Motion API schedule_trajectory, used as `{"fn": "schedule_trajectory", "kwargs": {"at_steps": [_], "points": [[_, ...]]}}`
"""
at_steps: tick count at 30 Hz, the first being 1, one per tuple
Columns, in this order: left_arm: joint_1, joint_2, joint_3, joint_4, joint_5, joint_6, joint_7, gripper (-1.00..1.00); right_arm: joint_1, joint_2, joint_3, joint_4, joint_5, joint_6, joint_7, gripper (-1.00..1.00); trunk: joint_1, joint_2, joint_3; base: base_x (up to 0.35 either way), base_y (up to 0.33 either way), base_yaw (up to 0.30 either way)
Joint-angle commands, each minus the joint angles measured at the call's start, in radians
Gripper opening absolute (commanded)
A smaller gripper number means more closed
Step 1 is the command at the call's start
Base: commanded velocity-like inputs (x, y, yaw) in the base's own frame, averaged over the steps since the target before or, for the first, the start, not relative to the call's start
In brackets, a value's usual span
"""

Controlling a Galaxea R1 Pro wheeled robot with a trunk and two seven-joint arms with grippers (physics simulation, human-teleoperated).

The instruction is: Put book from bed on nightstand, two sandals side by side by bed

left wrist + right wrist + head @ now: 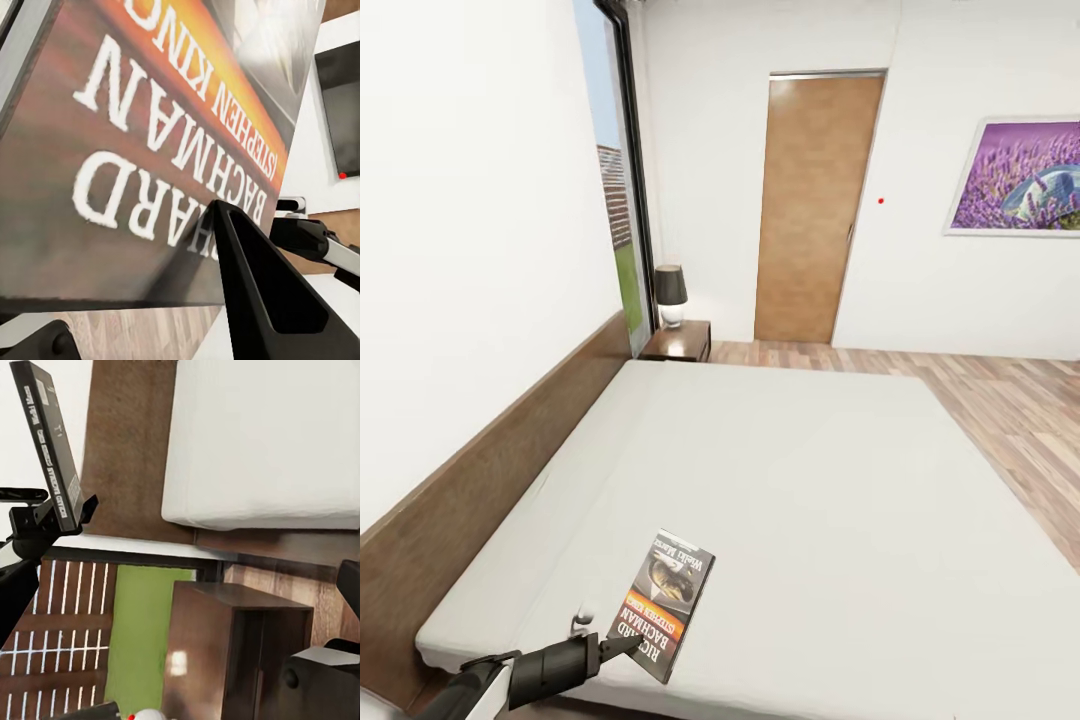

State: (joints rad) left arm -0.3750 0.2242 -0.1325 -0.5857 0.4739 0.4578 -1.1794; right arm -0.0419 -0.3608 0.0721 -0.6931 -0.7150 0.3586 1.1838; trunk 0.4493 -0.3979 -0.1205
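Orange band and white lettering on the book (665, 603), low and left of centre in the head view, lifted clear above the near corner of the bed (810, 480) and pinched at its lower edge by the left gripper (628, 645), shut on the cover. Same cover (150, 142) huge and close through the left wrist camera, "BACHMAN" and "STEPHEN KING" legible upside down, one black finger (262, 292) pressed against it at lower right.

From the right wrist camera, something neither other view gives: the book (52, 450) seen edge-on at upper left, spine outward, held between the left gripper (64, 514)'s two dark fingers. Below it, a nightstand (232, 652) of glossy reddish-brown wood at lower centre, beside the bed's mattress corner (262, 442) and wooden frame. Right gripper (330, 660) visible just as dark fingers at the left and right edges, spread wide open.

Pale grey-white mattress, bare and flat. Dark wood headboard (480, 480) along the left. Far nightstand (678, 342) in the upper left carrying a black-shaded lamp (670, 295), next to a tall black-framed window (622, 190). Wooden door (815, 205) at upper centre, purple picture (1020, 175) at upper right, wood-plank floor (1010, 420) on the right.
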Motion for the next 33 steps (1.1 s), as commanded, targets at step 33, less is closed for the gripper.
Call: {"fn": "schedule_trajectory", "kwargs": {"at_steps": [33], "points": [[-0.001, 0.001, -0.006, 0.000, 0.009, 0.008, 0.001, -1.00, -0.001, -0.001, 0.003, 0.003, -0.010, 0.010, -0.003, 1.00, 0.001, -0.002, 0.036, 0.000, 0.000, 0.000]]}}
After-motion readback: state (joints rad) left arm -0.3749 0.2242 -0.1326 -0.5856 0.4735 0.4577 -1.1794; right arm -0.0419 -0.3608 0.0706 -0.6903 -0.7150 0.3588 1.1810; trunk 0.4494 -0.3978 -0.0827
